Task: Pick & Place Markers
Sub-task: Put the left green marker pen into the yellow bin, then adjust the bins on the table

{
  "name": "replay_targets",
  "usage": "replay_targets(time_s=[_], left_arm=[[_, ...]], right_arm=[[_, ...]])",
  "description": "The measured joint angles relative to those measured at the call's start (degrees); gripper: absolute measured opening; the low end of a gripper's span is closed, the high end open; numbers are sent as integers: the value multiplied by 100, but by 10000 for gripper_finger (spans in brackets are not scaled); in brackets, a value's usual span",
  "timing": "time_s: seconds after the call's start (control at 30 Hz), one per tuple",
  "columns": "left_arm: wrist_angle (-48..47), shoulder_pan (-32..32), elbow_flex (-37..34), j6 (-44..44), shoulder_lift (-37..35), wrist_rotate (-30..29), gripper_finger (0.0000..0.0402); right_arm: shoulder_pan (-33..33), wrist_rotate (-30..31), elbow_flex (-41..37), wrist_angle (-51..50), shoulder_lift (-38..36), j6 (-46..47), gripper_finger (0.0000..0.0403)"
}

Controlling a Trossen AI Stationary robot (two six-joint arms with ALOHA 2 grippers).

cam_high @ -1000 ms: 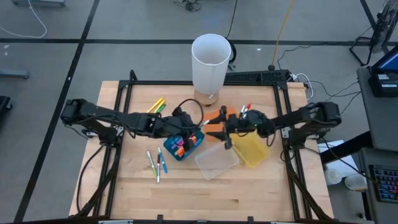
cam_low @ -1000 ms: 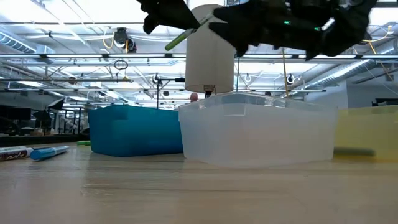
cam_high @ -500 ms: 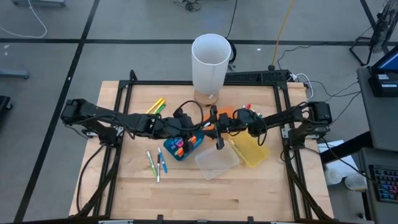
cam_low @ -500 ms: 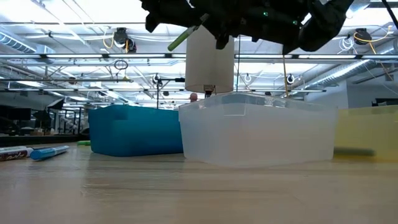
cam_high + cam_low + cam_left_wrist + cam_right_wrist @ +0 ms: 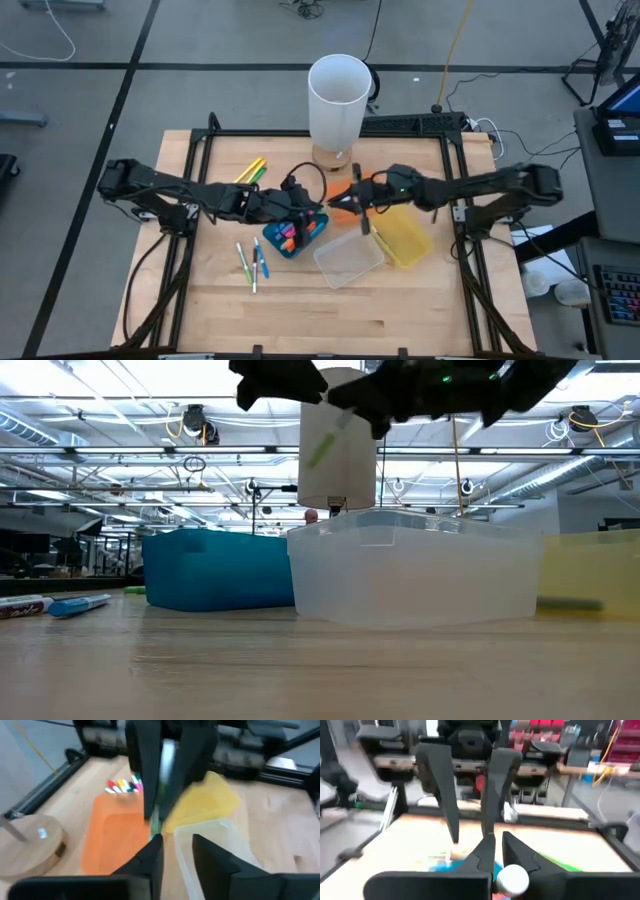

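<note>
Even overhead light, soft shadows — both wrist views blurred, low view backlit.

Wooden table (image 5: 400, 310), blue bin (image 5: 296, 235), clear bin (image 5: 348, 262), yellow bin (image 5: 405, 240), loose markers (image 5: 251, 264)

Blue bin (image 5: 296, 237), orange bin (image 5: 117, 840), yellow bin (image 5: 404, 240), green marker (image 5: 326, 442), white cylinder (image 5: 338, 100)

Four bins (blue (image 5: 279, 243), orange (image 5: 343, 190), clear (image 5: 349, 263), yellow (image 5: 407, 243)), one white cylinder (image 5: 337, 105), two grippers.
Three loose markers (image 5: 244, 262) lie near the left gripper (image 5: 318, 208); one green marker (image 5: 325, 440) hangs at the right gripper (image 5: 342, 205).
</note>
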Motion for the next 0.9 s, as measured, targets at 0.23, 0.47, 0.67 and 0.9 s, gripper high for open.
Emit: replay_targets(time_s=[0.23,0.47,0.67,0.9], left_arm=[[-227,-6,3,-34,-5,20,159],[-1176,-8,4,-734,-7,22,160],[-1529,-8,4,-1032,-8,20,139],[-2168,-1,0,-1499,-152,26,113]], right_arm=[[329,255,7,-3484,-1468,315,12],[1111,1609,-15,-6894,-2497,2022,12],[1503,1599,-630,-7016,-2616,2803,43],[1464,1612,-1062,-6458,-2616,2585,145]])
